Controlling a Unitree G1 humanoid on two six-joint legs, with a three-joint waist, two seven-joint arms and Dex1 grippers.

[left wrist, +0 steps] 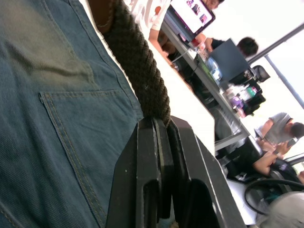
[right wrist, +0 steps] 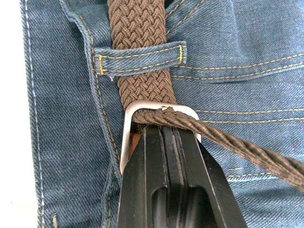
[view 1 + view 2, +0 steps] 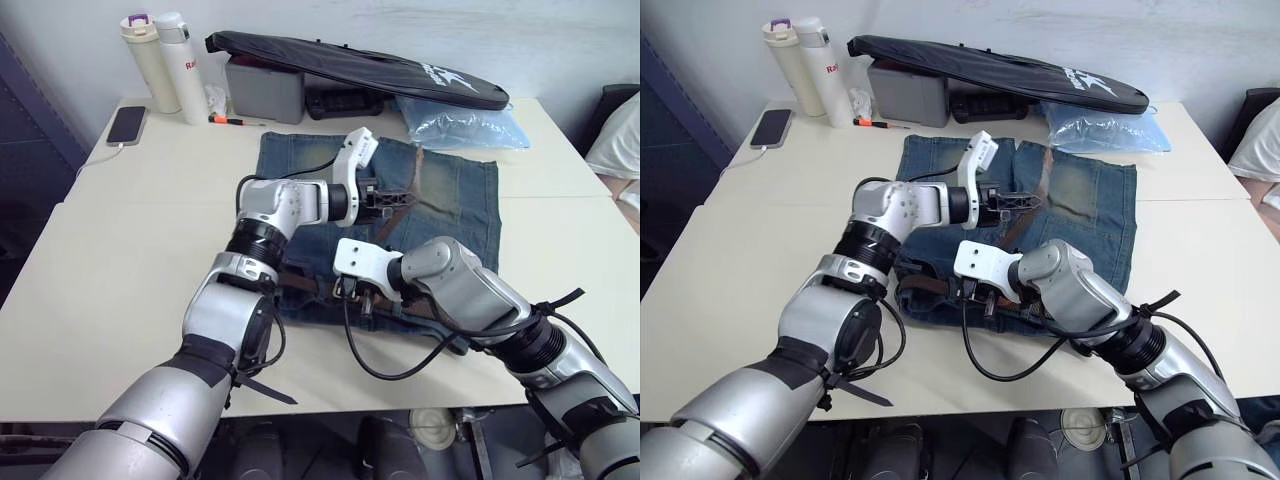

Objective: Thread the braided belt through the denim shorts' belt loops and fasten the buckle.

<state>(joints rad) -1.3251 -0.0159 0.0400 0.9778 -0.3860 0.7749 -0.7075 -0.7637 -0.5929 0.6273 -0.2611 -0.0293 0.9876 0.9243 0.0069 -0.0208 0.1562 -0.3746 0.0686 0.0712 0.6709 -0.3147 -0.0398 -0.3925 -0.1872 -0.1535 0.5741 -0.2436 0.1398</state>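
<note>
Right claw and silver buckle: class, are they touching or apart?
Touching. In the right wrist view the right claw has its fingers shut against the buckle where the braided belt runs through it, no gap showing.

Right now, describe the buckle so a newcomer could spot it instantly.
Find the denim shorts spread on the white table. At their near waistband, the right hand grips the buckle: a silver rectangular frame, the only metal on the braided belt.
</note>
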